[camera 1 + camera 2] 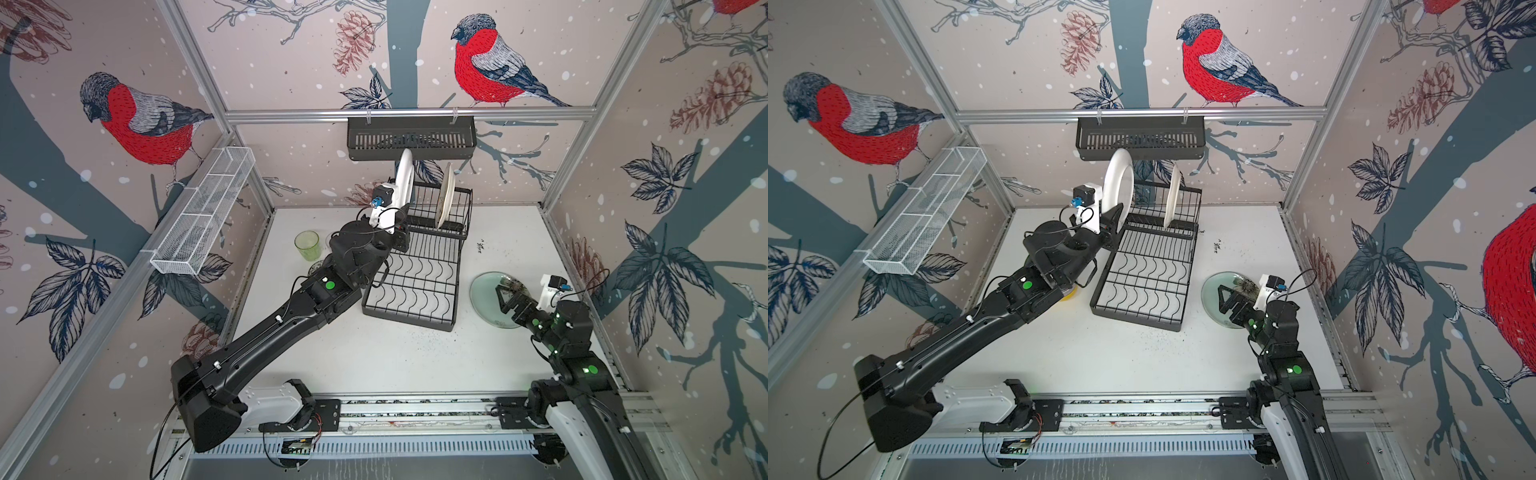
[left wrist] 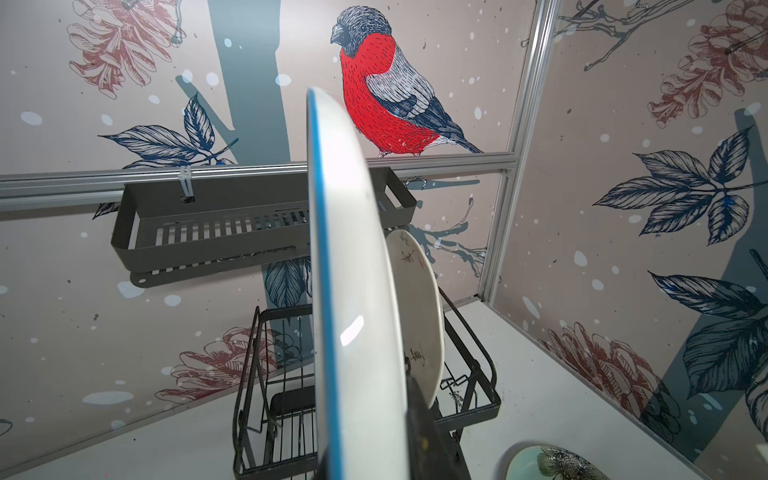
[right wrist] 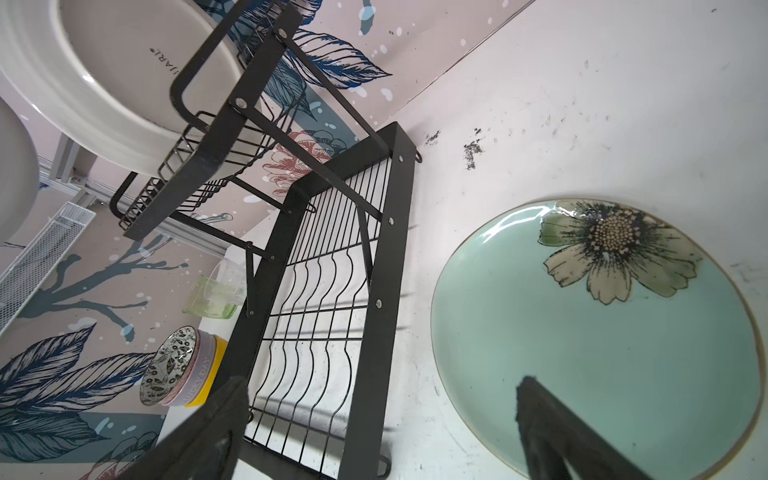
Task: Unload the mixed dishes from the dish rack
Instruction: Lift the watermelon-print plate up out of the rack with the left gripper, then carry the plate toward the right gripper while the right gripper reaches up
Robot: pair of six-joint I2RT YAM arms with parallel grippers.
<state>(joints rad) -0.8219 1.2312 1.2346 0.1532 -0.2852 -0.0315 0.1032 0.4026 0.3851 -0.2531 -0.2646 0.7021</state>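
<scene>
Bright, even light throughout — soft shadows lie under the dish rack. Both top views bow straight rails at their edges. Glare streaks the pale green plate — near fingers blur.

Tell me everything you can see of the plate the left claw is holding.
The white plate is round, glossy, ceramic-looking, with a thin blue rim edge visible in the left wrist view. It stands on edge, nearly upright. The left claw is shut on its lower edge. It is beside the cream plate, apart from it, at the left end of the rack's raised tier; whether it still touches the rack is unclear.
</scene>
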